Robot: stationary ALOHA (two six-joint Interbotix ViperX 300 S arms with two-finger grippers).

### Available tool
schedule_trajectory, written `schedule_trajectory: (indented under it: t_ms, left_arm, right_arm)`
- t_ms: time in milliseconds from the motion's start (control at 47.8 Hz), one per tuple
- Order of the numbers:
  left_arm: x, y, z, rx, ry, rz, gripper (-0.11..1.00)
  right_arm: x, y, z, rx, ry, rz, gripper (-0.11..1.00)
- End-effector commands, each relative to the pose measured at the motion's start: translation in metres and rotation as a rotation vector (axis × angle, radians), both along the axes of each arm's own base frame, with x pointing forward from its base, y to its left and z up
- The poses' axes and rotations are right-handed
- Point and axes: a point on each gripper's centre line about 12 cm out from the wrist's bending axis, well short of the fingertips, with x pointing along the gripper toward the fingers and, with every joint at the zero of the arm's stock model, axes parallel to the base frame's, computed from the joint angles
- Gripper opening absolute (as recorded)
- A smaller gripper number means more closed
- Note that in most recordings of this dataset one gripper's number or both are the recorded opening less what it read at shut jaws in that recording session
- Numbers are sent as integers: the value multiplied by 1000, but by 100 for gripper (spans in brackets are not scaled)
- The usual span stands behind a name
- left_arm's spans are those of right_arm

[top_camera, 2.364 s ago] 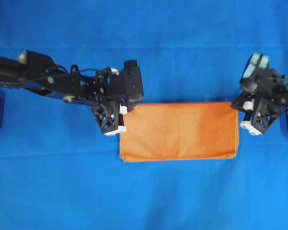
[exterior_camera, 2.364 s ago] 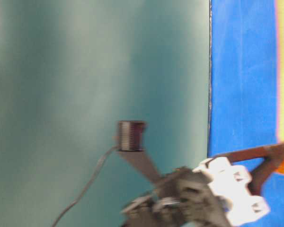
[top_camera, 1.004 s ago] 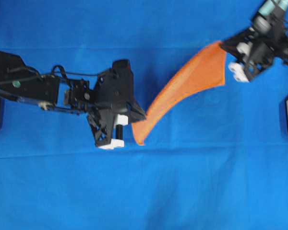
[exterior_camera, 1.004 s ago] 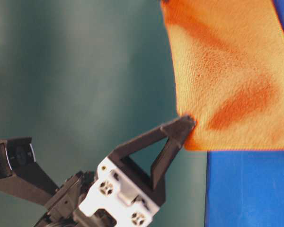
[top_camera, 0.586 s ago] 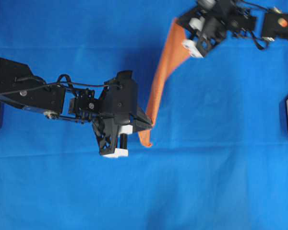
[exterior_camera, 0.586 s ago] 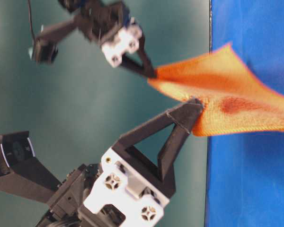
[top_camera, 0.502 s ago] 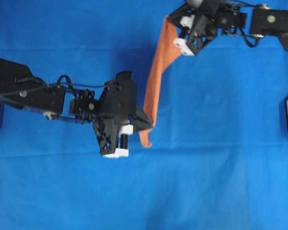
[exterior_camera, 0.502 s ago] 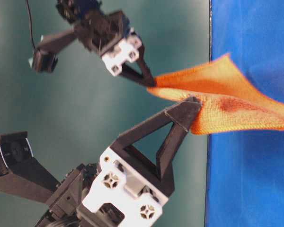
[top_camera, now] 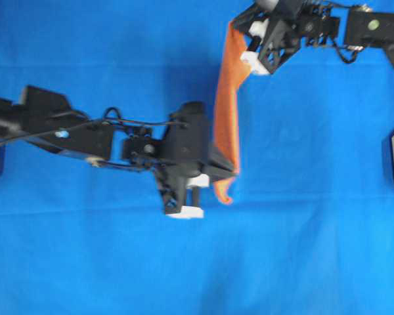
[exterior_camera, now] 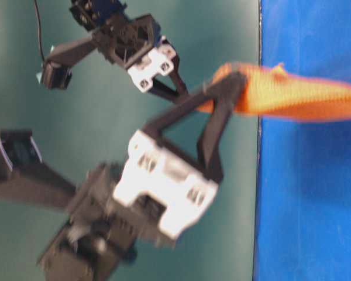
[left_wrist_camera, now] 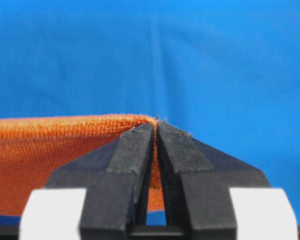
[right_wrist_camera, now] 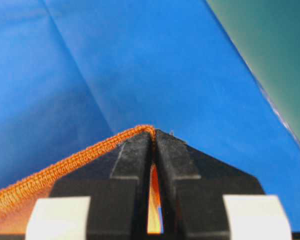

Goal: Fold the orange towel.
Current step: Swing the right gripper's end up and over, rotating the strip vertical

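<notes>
Since half a second ago your left gripper point(top_camera: 235, 172) slid rightward, clenched on the fuzzy bright orange terry towel point(top_camera: 226, 111). Your right gripper point(top_camera: 233, 27) pinches its far corner above the blue table cloth point(top_camera: 315, 197).

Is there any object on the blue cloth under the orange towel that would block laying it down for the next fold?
Nothing visible does. The orange towel hangs between the left gripper and the right gripper, both shut on it. The blue cloth below shows only creases.

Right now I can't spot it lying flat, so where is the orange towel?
Overhead, the orange towel hangs stretched above the blue cloth, right of centre, between the left tool and right tool.
</notes>
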Motion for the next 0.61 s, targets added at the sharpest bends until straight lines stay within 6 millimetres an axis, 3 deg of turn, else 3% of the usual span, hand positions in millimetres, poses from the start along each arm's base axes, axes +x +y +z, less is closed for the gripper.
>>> schedule_trajectory:
  t_ms: [0,272,460,586]
  left_arm:
    - [21,-15,25,14,-85,-39,2]
    - [66,-23,25,73,-136,-74,2]
    - [61,-22,13,65,-111,-69,2]
    - [50,-20,-12,48,-95,-58,2]
  right_arm:
    - [-19,-7,14,-17,-35,-41,3]
    - [-58,6,13,-16,-23,-74,3]
    - [-54,4,6,-11,-2,-66,3]
    - [-40,-3,-4,-1,19,-55,3]
